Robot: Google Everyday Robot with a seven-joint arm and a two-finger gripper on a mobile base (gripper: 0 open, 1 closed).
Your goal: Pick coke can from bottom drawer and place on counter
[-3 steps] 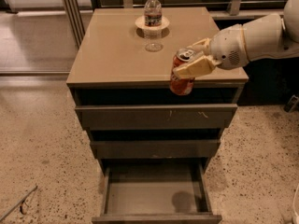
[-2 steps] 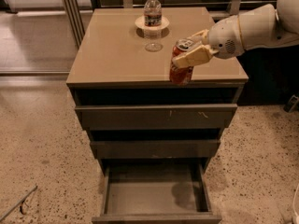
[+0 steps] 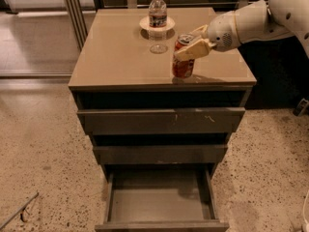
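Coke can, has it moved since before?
Yes. The coke can, in the gripper, moved back from the front edge over the counter, toward the water bottle.

The red-brown coke can [image 3: 183,67] with a silver top is held upright by the end effector [image 3: 189,46], which is closed around its upper part. It is seen at the front right of the shiny tan counter [image 3: 116,57]. The grey-brown bottom drawer [image 3: 159,204] is pulled open, well below.

Tool [image 3: 187,43] with coke can [image 3: 183,67] over counter [image 3: 116,57], bottle [image 3: 157,11] behind left
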